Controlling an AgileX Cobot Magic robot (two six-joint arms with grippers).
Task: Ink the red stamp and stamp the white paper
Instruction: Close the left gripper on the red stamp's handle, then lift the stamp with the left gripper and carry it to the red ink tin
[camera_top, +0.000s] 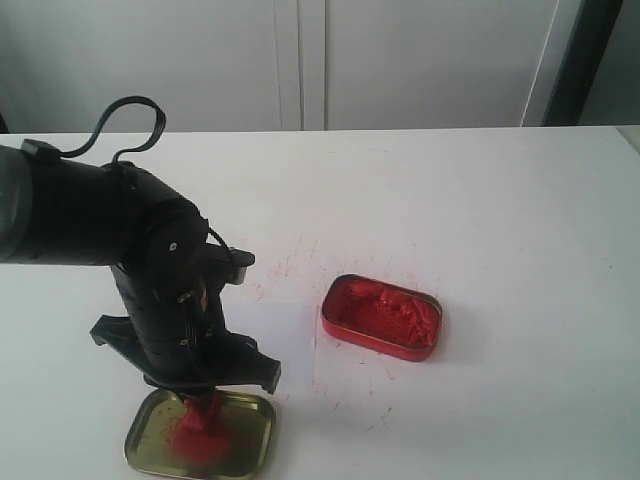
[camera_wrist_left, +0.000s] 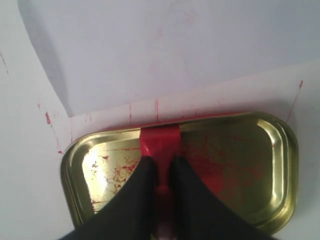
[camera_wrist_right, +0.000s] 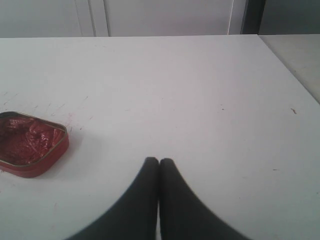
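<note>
My left gripper (camera_wrist_left: 161, 161) is shut on the handle of the red stamp (camera_wrist_left: 160, 140), a small red T-shaped piece. The stamp's flat base sits over the far rim of the gold lid (camera_wrist_left: 260, 150), which is smeared with red powder. In the exterior view the stamp (camera_top: 203, 410) hangs under the left gripper (camera_top: 203, 398) above the gold lid (camera_top: 250, 425) at the front left. The white paper (camera_wrist_left: 175, 55) lies just beyond the lid, with faint red marks along its near edge. My right gripper (camera_wrist_right: 159, 161) is shut on nothing, above bare table.
A red rectangular tin of red paste (camera_top: 382, 316) stands open at mid-table, right of the left arm; it also shows as the red tin (camera_wrist_right: 30, 142) in the right wrist view. Red specks dot the white tabletop (camera_top: 480, 200). The table's right edge (camera_wrist_right: 287, 70) shows well away from the right gripper.
</note>
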